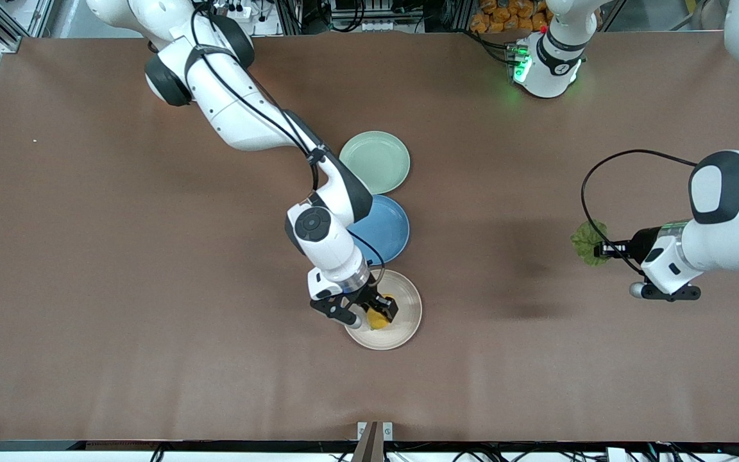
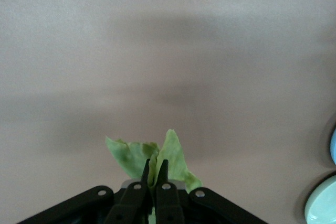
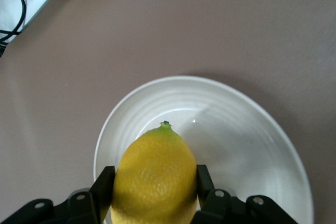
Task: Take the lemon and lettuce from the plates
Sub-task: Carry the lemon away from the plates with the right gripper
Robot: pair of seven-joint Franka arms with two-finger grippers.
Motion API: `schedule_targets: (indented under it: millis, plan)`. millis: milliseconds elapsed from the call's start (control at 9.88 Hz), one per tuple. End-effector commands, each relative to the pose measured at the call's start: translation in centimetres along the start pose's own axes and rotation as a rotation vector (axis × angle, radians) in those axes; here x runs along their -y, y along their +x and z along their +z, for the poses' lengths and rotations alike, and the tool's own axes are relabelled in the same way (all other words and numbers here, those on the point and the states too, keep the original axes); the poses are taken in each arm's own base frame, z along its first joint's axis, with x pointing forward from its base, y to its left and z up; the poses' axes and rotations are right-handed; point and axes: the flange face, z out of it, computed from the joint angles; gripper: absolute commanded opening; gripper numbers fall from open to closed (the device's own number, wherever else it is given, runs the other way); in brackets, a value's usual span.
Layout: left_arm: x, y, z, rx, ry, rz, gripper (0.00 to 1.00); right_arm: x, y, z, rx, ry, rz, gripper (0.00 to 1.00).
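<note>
The yellow lemon point(image 1: 377, 319) point(image 3: 155, 177) is inside the rim of the beige-cream plate point(image 1: 405, 301) point(image 3: 247, 129), and my right gripper point(image 1: 376, 312) point(image 3: 153, 182) is shut on its sides. I cannot tell whether the lemon still touches the plate. The green lettuce point(image 1: 587, 240) point(image 2: 176, 156) leaf hangs pinched in my left gripper point(image 1: 603, 250) point(image 2: 154, 169), which is shut on it above bare table toward the left arm's end. The pale mint plate point(image 1: 374, 162) point(image 2: 323, 208) holds nothing.
A blue plate point(image 1: 382, 231) point(image 2: 334, 148) lies between the mint plate and the beige plate, partly under my right arm. A white unit with a green light point(image 1: 546, 64) stands by the table's edge nearest the robots' bases. The brown table point(image 1: 119, 289) spreads wide around the plates.
</note>
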Motion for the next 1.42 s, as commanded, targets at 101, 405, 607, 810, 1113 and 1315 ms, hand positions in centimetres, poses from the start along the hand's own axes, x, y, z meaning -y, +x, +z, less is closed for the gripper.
schedule_targets:
  millis: [101,405,607,810,1113,1315]
  plan:
    - [-1.4,1.7,0.6,-0.044,0.094,0.055,0.00,-0.3,6.6,-8.5,0.138,-0.022,-0.033,0.08]
    - [-1.5,3.7,4.5,-0.070,0.120,0.065,0.00,-5.5,15.8,-17.3,0.227,-0.077,-0.115,0.02]
    - [-2.3,4.3,6.0,-0.086,0.159,0.052,0.00,-10.5,19.6,-19.9,0.309,-0.161,-0.156,0.00]
    - [-2.0,4.6,7.4,-0.086,0.158,0.035,0.00,-15.9,22.7,-21.3,0.395,-0.218,-0.167,0.00]
    - [-1.2,4.5,11.8,-0.060,0.131,0.014,0.00,-25.0,25.7,-22.9,0.449,-0.271,-0.137,0.00]
    - [-1.1,4.4,12.1,-0.055,0.131,0.013,0.00,-30.6,25.8,-23.4,0.379,-0.328,-0.174,0.00]
